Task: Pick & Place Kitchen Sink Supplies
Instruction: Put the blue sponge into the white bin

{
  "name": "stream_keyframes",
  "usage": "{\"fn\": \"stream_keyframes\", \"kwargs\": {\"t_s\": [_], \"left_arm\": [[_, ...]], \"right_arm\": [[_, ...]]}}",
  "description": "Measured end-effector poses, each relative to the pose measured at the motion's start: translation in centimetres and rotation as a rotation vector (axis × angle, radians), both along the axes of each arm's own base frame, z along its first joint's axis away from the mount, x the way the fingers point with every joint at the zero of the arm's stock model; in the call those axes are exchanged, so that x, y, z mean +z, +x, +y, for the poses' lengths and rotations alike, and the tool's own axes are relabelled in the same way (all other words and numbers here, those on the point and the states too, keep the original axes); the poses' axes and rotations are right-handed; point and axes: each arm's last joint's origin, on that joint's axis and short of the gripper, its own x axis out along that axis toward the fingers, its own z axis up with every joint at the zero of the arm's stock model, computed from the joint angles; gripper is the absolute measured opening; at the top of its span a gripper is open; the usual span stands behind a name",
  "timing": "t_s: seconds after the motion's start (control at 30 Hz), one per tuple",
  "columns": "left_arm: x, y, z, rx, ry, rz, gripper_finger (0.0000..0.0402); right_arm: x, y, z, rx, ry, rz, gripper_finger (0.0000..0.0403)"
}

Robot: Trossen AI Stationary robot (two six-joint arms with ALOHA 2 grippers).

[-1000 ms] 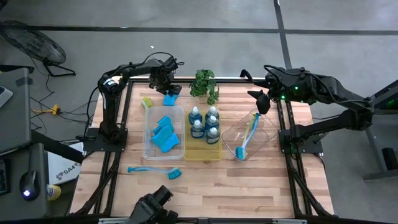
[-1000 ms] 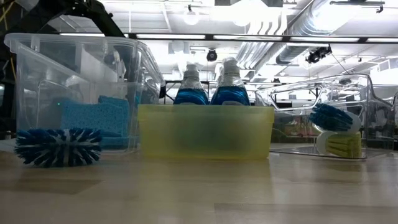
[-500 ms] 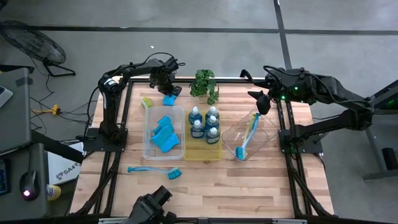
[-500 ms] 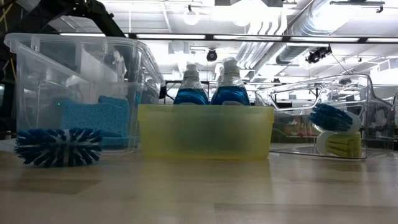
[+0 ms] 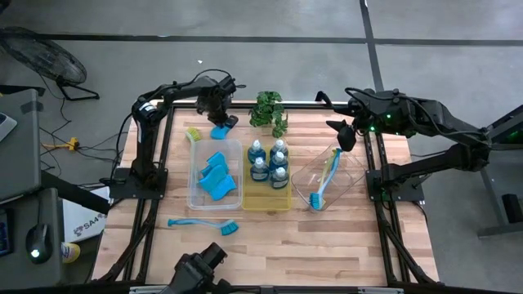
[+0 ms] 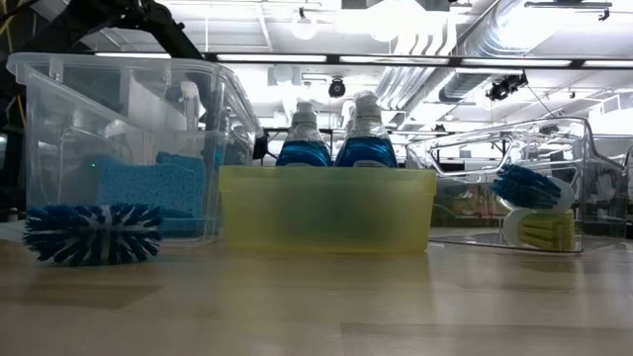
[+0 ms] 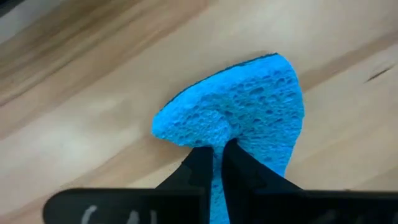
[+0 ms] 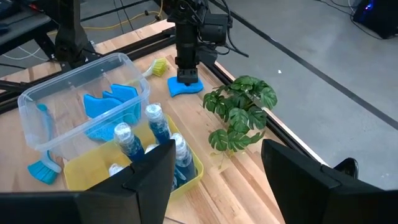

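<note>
Shifted slightly since the earlier frame, left gripper (image 5: 221, 122) pinches a blue sponge (image 7: 239, 127) low over the surface behind the clear bin (image 5: 196, 155), presumably for binning; right gripper (image 5: 344, 135) waits, fingers spread.

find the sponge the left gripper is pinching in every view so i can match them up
High view: the blue sponge lies at the table's far edge, under the left gripper, beyond the clear tray.
Low view: not identifiable.
Left wrist view: sponge centre, clamped between the fingers.
Right wrist view: sponge on wood under the gripper.
Shared landmark: the potted plant.
</note>
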Motion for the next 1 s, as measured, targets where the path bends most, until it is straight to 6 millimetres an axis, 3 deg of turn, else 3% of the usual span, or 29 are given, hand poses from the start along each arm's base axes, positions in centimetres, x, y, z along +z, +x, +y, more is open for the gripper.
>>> {"fn": "stream_keyframes", "kwargs": {"t_s": [0.43,0.77,1.0], "left_arm": [[3.6,0.1,0.4,-0.132,0.058,0.189,0.0012],[6.3,1.8,-1.0,-0.256,0.105,0.289,0.0012],[9.2,3.1,-2.0,-0.309,0.181,0.369,0.0012]], "right_arm": [[0.0,0.0,0.0,0.026,-0.031,0.018,0.0232],[0.0,0.0,0.1,0.049,-0.035,0.028,0.0232],[0.0,0.0,0.1,0.067,-0.024,0.026,0.0232]]}}
